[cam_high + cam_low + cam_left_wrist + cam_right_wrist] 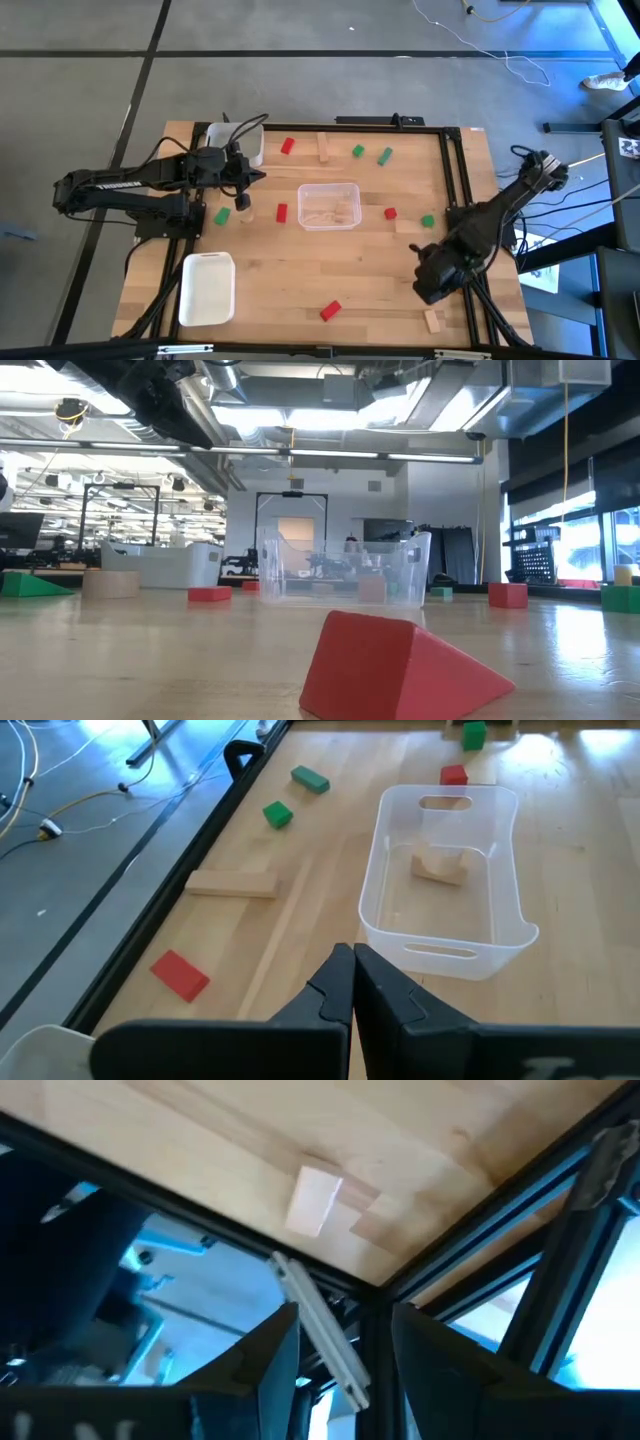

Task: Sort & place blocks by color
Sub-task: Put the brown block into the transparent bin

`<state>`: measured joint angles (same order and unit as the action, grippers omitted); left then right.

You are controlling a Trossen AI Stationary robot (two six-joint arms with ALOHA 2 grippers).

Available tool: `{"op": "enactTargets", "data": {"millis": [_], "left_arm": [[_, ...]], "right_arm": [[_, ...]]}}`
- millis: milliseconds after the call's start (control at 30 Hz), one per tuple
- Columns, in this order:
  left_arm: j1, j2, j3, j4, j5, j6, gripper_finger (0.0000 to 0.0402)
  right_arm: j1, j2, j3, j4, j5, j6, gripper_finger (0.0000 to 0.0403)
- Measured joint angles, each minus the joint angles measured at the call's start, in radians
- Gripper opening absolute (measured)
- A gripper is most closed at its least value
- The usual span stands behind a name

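Note:
Red, green and light-wood blocks lie scattered flat on the wooden table. A clear tray (328, 206) at the middle holds a light-wood block (441, 866). My left gripper (256, 178) hovers shut left of that tray, above a green block (221, 215), a light-wood block (247, 213) and a red block (282, 212). My right gripper (432, 288) is open and empty at the near right corner, pointing down toward a light-wood block (318, 1200) lying by the near edge. A red wedge (400, 665) lies near the front.
A white tray (246, 140) stands at the far left and another (207, 288) at the near left. A black frame rail (455, 170) runs along the table's right side. More blocks lie along the far side (358, 151) and right of the clear tray (390, 213).

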<state>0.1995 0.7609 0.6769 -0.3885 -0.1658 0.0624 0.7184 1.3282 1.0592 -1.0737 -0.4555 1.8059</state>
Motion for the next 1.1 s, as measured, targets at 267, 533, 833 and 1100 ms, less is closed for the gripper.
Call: {"op": "enactTargets", "data": {"millis": [267, 533, 833, 1100], "left_arm": [[0.0, 0.0, 0.0, 0.0, 0.029, 0.073, 0.0], [0.0, 0.0, 0.0, 0.089, -0.004, 0.105, 0.0], [0.0, 0.0, 0.0, 0.122, -0.009, 0.105, 0.0], [0.0, 0.0, 0.006, 0.108, -0.007, 0.113, 0.0]], "right_arm": [[0.077, 0.089, 0.0, 0.011, 0.044, 0.136, 0.0162], [0.138, 0.18, 0.0, 0.115, 0.091, 0.217, 0.0162], [0.145, 0.322, 0.0, 0.266, 0.117, 0.232, 0.0162], [0.144, 0.437, 0.0, 0.298, 0.054, 0.232, 0.0162]]}}
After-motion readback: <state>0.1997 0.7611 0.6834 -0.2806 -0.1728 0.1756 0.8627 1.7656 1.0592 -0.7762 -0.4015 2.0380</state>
